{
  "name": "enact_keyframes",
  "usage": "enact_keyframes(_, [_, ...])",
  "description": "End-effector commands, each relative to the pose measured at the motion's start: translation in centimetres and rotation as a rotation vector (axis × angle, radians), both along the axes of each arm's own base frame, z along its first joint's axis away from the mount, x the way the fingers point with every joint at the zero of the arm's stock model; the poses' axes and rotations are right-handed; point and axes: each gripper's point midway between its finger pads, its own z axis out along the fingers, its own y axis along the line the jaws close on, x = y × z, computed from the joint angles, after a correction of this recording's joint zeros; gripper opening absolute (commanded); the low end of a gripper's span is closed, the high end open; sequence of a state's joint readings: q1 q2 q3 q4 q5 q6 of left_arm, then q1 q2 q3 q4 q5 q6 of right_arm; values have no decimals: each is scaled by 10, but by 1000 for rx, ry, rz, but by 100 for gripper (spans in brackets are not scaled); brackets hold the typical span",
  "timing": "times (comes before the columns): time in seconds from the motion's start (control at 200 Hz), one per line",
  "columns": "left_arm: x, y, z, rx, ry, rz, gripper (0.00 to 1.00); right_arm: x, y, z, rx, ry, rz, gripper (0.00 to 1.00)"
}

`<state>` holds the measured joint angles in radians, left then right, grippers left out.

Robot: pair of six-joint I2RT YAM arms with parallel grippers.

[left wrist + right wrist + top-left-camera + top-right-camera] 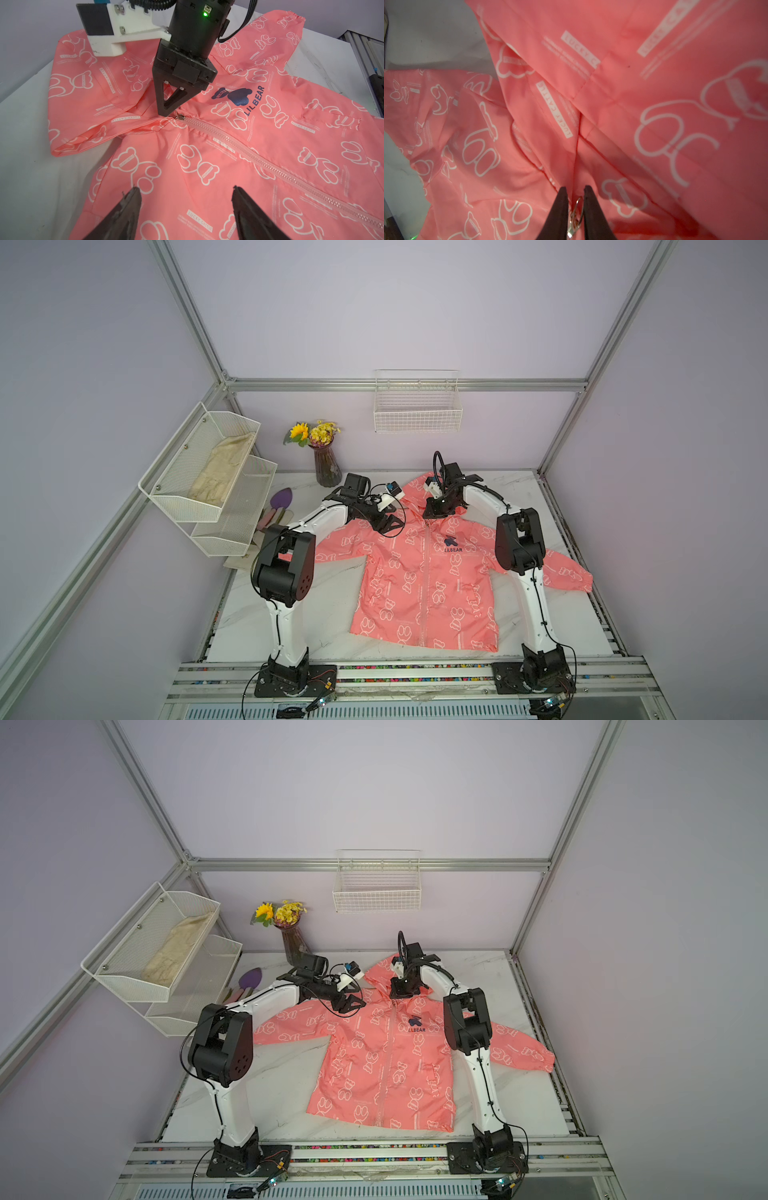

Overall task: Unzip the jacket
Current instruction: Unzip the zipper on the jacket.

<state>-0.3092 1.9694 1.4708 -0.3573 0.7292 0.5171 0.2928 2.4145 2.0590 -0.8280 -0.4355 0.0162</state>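
Your jacket [419, 585] [374, 1065] lies flat and front up on the bench [324, 614], a little right of the middle. Its hood [415, 493] is at the far side, its hem is near and both sleeves are spread out. The zipper [259, 153] is closed along its whole visible length, with the slider [181, 117] up at the collar.

Your right claw [575, 188] [166, 113] points down at the collar, just below the hood. In the right wrist view its two fingers stand close together, with the metal ring [578, 202] of the zipper pull between them. The ring lies against one finger, and a thin gap shows on the other side. You cannot tell from these views whether the ring is truly pinched or only flanked.

Your left claw [185, 188] [388, 526] is spread wide and holds nothing. It sits over the jacket near the collar, left of the zipper and a short way from the ring. From the top views you cannot tell whether its tips touch the fabric.
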Motion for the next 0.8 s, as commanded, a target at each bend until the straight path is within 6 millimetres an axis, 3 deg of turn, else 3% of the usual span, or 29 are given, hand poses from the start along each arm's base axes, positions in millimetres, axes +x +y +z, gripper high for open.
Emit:
enact_keyframes(0.0, [8, -7, 16, -34, -50, -27, 70, -5, -1, -2, -12, 6, 23, 17])
enact_keyframes(0.225, [10, -9, 15, -34, -21, -25, 71, -11, -3, 1, -18, 5, 22, 11])
enact_keyframes(0.425, [8, -8, 7, -2, -20, -74, 71, -15, -8, 11, -44, -58, 41, 0])
enact_keyframes(0.565, [6, -10, 4, 19, -50, -159, 71, -23, -3, 37, -38, -272, 117, 0])
enact_keyframes(0.705, [8, -16, -2, 29, -2, -242, 69, -58, 12, 76, 29, -614, 342, 0])
enact_keyframes(0.795, [10, -22, 0, 11, 0, -292, 67, -68, 9, 89, 25, -712, 369, 0])
